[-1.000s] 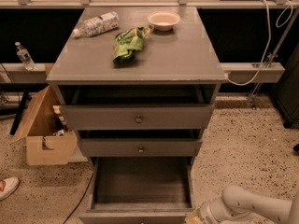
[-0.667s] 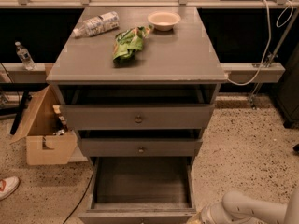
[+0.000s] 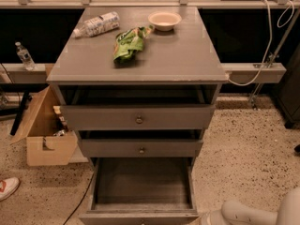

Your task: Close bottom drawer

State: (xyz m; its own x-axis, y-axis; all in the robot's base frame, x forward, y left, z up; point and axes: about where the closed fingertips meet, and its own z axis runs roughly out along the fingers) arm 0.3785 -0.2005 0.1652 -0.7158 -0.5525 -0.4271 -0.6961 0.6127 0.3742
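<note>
The bottom drawer (image 3: pixel 140 184) of the grey cabinet (image 3: pixel 178 60) is pulled far out. Its dark plank floor shows, and its grey front (image 3: pixel 117 217) is cut off by the lower edge of the camera view. The middle drawer (image 3: pixel 140 149) and the top drawer (image 3: pixel 139 118) above it are each pulled out a little. My gripper (image 3: pixel 200 219) is at the bottom edge of the view, just right of the bottom drawer's front right corner. It sits at the end of my white arm (image 3: pixel 248 213), which comes in from the lower right.
On the cabinet top lie a plastic bottle (image 3: pixel 97 24), a green bag (image 3: pixel 127 43) and a pale bowl (image 3: pixel 164 19). An open cardboard box (image 3: pixel 44 135) stands on the floor to the left, with a shoe (image 3: pixel 7 187) near it. A white cable (image 3: pixel 265 41) hangs at the right.
My arm and gripper have sunk lower at the bottom of the view. The drawers have not visibly moved.
</note>
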